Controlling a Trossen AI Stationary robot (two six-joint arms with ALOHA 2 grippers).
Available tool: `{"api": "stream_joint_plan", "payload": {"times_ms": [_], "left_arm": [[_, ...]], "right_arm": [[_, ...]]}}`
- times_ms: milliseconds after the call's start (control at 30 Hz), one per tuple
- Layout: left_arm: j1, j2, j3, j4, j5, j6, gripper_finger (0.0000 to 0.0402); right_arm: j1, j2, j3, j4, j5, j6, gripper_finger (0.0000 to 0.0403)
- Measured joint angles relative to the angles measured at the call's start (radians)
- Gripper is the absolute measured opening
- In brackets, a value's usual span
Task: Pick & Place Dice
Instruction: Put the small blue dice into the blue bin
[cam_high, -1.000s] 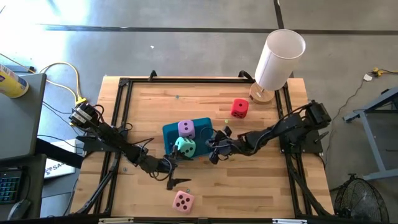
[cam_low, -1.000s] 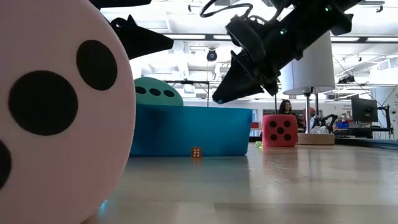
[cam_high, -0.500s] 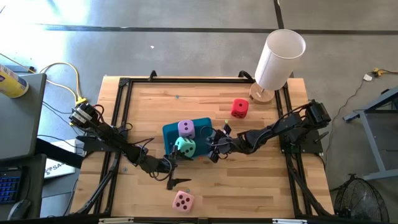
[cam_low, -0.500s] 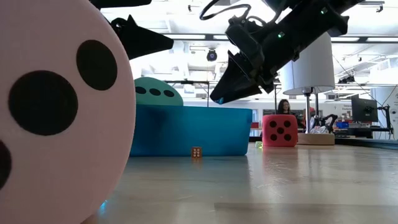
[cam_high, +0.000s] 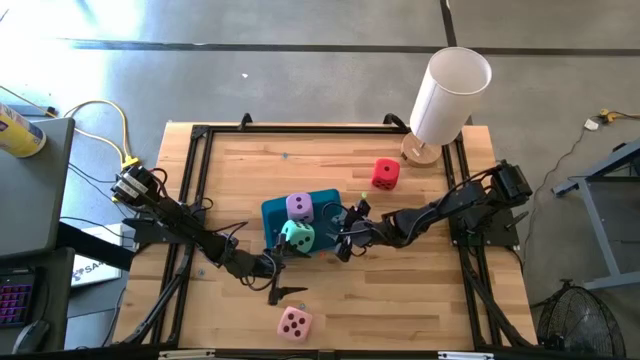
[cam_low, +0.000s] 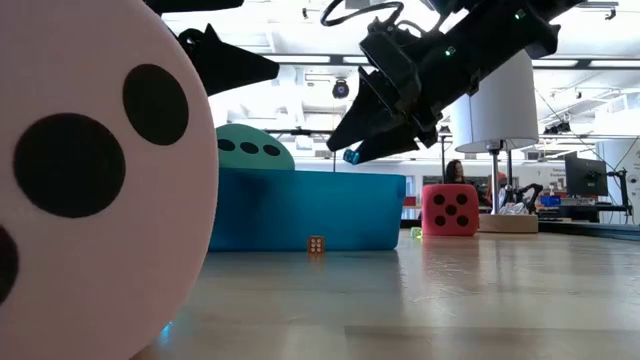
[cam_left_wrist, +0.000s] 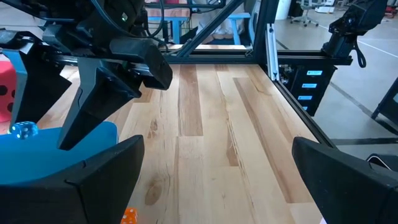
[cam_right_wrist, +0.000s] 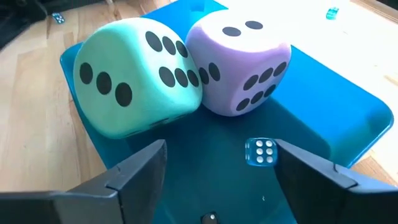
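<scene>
A teal tray (cam_high: 272, 214) lies mid-table with the mint green die (cam_right_wrist: 137, 74) and the lilac die (cam_right_wrist: 239, 62) resting on its floor, side by side. The red die (cam_high: 385, 173) sits on the wood at the far right, and the pink die (cam_high: 294, 323) sits near the front edge. My right gripper (cam_high: 345, 232) hangs open above the tray's right end, with a tiny clear-blue die (cam_right_wrist: 260, 151) between its fingers. Just off the tray's near side, my left gripper (cam_high: 283, 276) waits open, holding nothing. My right gripper slants down from the table's right, its fingers spread to either side of the tiny blue die (cam_low: 351, 156). The die shows at fingertip height above the tray's rim. I cannot tell whether a finger touches it.
A white cylinder (cam_high: 450, 90) on a round wooden base stands at the far right corner. A tiny orange die (cam_low: 316, 244) lies on the wood before the tray, with other tiny dice (cam_right_wrist: 58, 17) scattered beyond it. A black frame (cam_high: 190, 180) borders the table.
My right gripper has opened while staying above the tray's right end. The tiny blue die, earlier only a blue speck at the shut fingertips, now shows between the spread fingers.
</scene>
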Motion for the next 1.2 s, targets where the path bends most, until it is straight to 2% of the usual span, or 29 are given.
{"api": "stream_joint_plan", "payload": {"times_ms": [167,433,600,667,900,1067,1200], "left_arm": [[0.000,0.000,0.000,0.000,0.000,0.000,0.0400],[0.000,0.000,0.000,0.000,0.000,0.000,0.0400],[0.000,0.000,0.000,-0.001,0.000,0.000,0.0400],[0.000,0.000,0.000,-0.001,0.000,0.000,0.0400],[0.000,0.000,0.000,-0.010,0.000,0.000,0.0400],[0.000,0.000,0.000,-0.015,0.000,0.000,0.0400],[0.000,0.000,0.000,-0.016,0.000,0.000,0.0400]], "right_arm": [[0.000,0.000,0.000,0.000,-0.008,0.008,0.0297],[-0.007,-0.001,0.000,0.025,-0.038,0.013,0.0298],[-0.044,-0.001,0.000,0.026,-0.087,0.200,0.0299],[-0.067,-0.001,0.000,0.023,-0.128,0.222,0.0299],[-0.112,-0.001,0.000,0.010,-0.149,0.213,0.0299],[-0.105,-0.001,0.000,0.009,-0.149,0.068,0.0299],[-0.104,-0.001,0.000,-0.009,-0.164,0.124,0.0299]]}}
